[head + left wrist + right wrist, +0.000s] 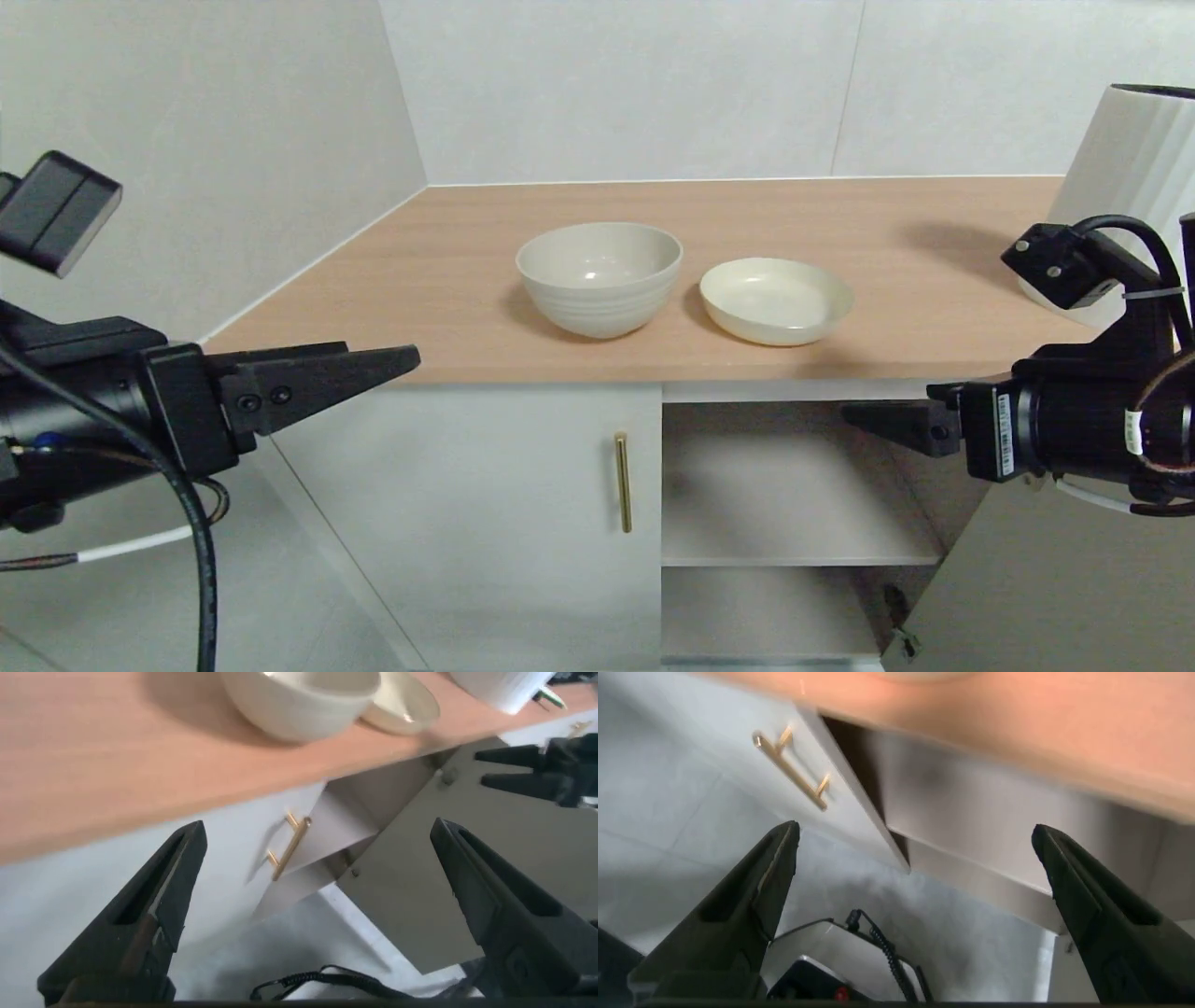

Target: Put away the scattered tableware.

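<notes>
My left end effector (316, 831) and right end effector (915, 831): wide, empty. On surface (420, 289): bowl (598, 276), dish (776, 300). The cabinet (794, 523) is open, presumably for stowing.

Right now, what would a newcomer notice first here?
A deep bowl and a shallow plate sit side by side, apart, on the wooden counter, bowl to the robot's left. Below the plate, the cabinet's right compartment stands open. The left gripper and right gripper hang open before the counter's front edge.

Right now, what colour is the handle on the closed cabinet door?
Gold, like brass; the handle shows best in the head view.
</notes>
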`<state>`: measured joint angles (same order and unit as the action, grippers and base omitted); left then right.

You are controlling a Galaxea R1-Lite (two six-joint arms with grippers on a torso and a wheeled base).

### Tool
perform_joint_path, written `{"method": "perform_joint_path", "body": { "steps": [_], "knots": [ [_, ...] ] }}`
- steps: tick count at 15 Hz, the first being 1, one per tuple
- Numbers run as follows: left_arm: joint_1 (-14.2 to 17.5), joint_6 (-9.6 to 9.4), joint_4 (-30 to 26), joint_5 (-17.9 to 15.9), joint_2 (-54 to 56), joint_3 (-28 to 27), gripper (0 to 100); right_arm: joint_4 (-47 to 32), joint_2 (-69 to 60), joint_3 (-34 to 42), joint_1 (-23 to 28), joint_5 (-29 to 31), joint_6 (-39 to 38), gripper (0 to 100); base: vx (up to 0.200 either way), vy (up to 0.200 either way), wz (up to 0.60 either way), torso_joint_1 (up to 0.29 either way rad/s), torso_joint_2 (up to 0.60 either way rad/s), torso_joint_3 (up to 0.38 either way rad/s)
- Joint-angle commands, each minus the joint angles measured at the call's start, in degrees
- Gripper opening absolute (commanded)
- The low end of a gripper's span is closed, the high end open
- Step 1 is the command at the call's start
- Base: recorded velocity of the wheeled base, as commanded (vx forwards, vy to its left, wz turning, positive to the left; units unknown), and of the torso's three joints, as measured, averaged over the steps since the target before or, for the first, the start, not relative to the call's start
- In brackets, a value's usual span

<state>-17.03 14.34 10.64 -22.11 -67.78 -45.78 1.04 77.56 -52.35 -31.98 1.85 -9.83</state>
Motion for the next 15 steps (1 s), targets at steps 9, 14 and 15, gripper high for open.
{"method": "perform_joint_path", "body": {
  "steps": [9, 14, 15],
  "knots": [
    [-0.1, 0.17, 8.0, -0.1, -13.5, -0.5, 100, 0.0, 3.5, -0.1, 0.9, 0.0, 0.0, 100, 0.000, 0.000, 0.00, 0.196, -0.48, -0.284],
    [-0.3, 0.25, -4.5, -0.8, -16.2, -4.7, 100, 1.8, 5.8, -0.4, 1.8, 0.0, -0.1, 100, 0.000, 0.000, 0.00, 0.078, -0.17, -0.098],
    [-0.3, 0.87, -4.6, -0.8, -16.9, -5.1, 100, 2.7, 6.7, -0.9, 2.0, 0.3, -0.2, 100, 0.000, 0.000, 0.00, 0.000, 0.00, 0.000]
  ]
}}
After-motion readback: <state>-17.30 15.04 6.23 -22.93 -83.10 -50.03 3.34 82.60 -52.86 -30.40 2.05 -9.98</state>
